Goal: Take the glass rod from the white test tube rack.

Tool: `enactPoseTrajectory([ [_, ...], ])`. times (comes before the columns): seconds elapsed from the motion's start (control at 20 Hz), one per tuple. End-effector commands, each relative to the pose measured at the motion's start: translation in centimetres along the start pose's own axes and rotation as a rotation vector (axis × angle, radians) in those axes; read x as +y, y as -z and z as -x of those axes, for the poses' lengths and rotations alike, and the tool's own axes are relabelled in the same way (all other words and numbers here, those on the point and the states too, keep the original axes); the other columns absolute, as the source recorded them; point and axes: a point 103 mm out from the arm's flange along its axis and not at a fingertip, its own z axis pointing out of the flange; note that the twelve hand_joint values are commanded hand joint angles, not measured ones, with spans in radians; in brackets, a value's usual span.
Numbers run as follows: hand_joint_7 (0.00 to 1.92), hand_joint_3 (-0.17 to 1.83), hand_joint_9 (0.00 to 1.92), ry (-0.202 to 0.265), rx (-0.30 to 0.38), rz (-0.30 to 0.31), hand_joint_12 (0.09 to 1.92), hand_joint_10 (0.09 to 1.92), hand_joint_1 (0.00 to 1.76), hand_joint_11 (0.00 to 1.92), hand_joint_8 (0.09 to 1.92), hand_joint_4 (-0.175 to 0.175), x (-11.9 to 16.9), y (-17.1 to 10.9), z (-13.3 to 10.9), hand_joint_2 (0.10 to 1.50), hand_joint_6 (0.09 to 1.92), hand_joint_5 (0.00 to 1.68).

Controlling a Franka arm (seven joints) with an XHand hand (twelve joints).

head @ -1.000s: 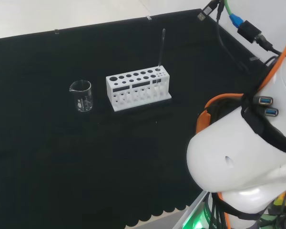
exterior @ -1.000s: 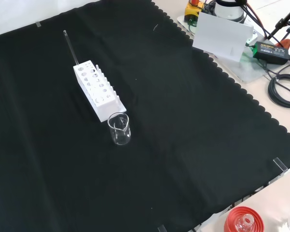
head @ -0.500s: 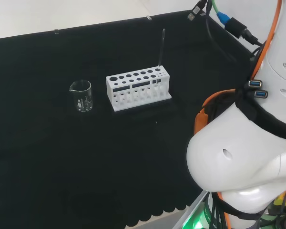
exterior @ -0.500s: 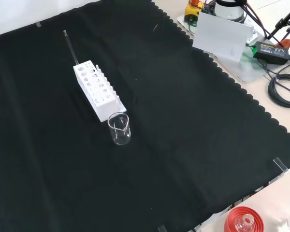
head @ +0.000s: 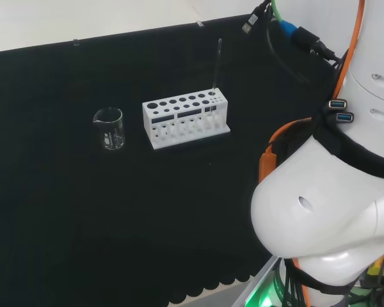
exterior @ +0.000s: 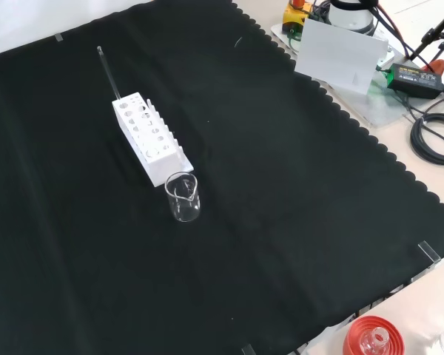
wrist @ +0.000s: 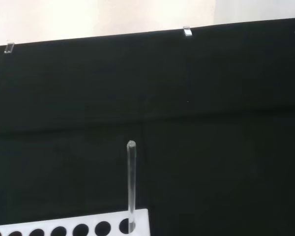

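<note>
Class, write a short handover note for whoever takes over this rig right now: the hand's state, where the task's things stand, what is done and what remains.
Hand: cannot be judged from these views.
Glass rod: upright in an end hole of the white test tube rack, at the rack's right end in the head view.
Beaker: stands apart, left of the rack in the head view.
Done: nothing yet; the rod is still in the rack.
Left: reach the rod, grasp it, lift it out.

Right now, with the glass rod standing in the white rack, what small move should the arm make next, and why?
Probably bring the hand down toward the upper part of the glass rod. The rod stands upright in an end hole of the white test tube rack, with nothing touching it. The beaker stands apart at the rack's other end, so the space above the rod looks free.
</note>
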Motion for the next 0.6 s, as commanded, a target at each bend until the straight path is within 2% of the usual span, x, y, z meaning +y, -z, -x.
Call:
enactPoseTrajectory([
  [0.05,0.47,-0.14,0.58,0.048,0.022,-0.020,1.40,0.86,0.44,0.36,0.85,-0.054,0.8,-2.1,-1.2,1.27,0.12,0.41],
  [0.6,0.50,-0.17,0.65,0.078,0.020,-0.045,1.36,0.83,0.47,0.44,0.85,-0.063,2.1,-5.3,-2.0,1.26,0.24,0.37],
])
